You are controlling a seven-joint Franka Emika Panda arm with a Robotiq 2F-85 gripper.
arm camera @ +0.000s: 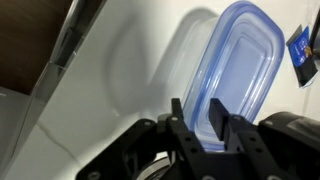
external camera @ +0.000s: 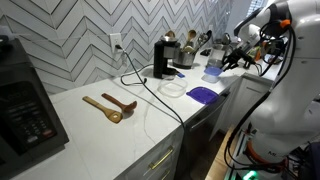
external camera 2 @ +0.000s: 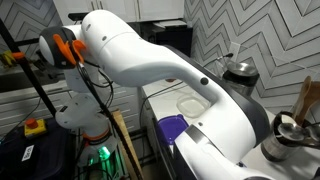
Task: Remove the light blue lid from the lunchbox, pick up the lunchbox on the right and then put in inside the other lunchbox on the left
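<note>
In the wrist view the light blue lid [arm camera: 245,60], a translucent rounded rectangle, lies on a lunchbox on the white counter. My gripper [arm camera: 196,105] straddles its near rim, one black finger [arm camera: 178,120] outside and the other finger [arm camera: 218,118] inside. The jaws stand narrow, with a sliver of room still showing beside the rim. A lunchbox sits under the lid. In an exterior view the gripper [external camera: 224,60] is low over the lid [external camera: 212,72] at the far end of the counter. A clear lunchbox [external camera: 172,88] sits closer along the counter.
A purple flat piece [external camera: 202,95] lies at the counter's edge, also seen as the purple piece [external camera 2: 172,128]. A black coffee machine [external camera: 160,58] with its cable, kettles [external camera: 188,52], wooden spoons [external camera: 110,106] and a black appliance [external camera: 20,110] stand on the counter. A dark blue object [arm camera: 298,55] is near the lid.
</note>
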